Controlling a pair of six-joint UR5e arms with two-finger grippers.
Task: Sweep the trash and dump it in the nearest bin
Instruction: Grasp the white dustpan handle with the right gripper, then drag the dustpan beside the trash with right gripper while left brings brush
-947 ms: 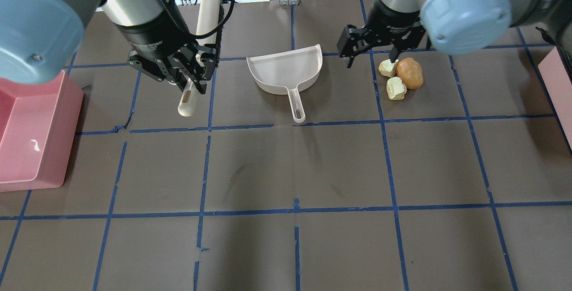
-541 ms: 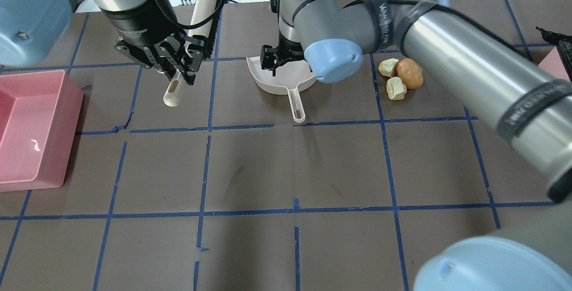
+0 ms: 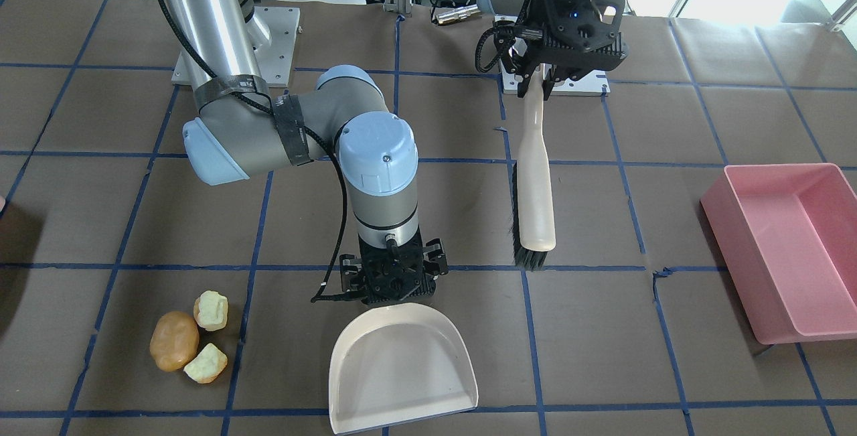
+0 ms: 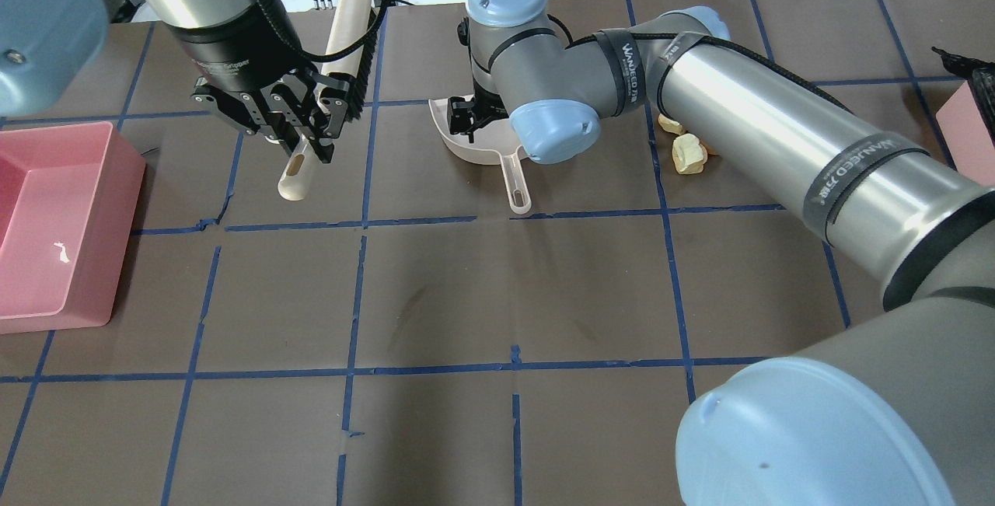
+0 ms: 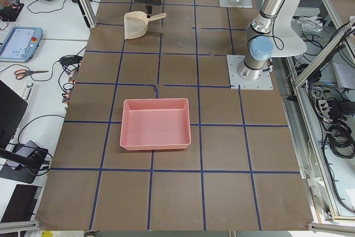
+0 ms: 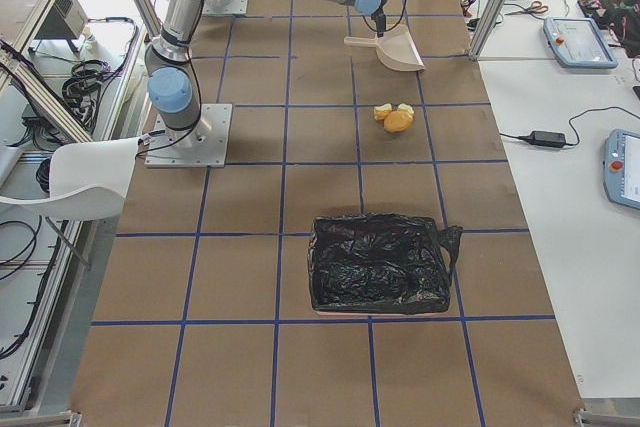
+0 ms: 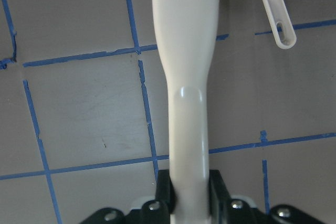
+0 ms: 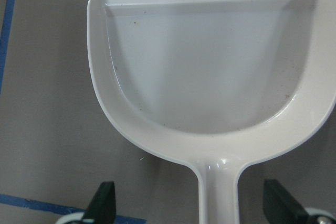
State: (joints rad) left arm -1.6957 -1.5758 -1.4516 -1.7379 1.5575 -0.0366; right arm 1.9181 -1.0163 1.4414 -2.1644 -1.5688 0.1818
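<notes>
The trash lies in a cluster: a brown potato-like lump and two pale foam chunks; in the overhead view my right arm hides most of it, with one chunk showing. My left gripper is shut on the cream brush by its handle. My right gripper is open just above the white dustpan, its fingers on either side of the handle. The pink bin's rim shows at the right edge.
A large pink tray stands at the table's left end. A container lined with a black bag stands beyond the trash at the right end. Blue tape lines grid the brown table.
My right arm has swung from the trash over to the dustpan and now hovers at its handle. My left gripper, with the brush, has shifted slightly left.
</notes>
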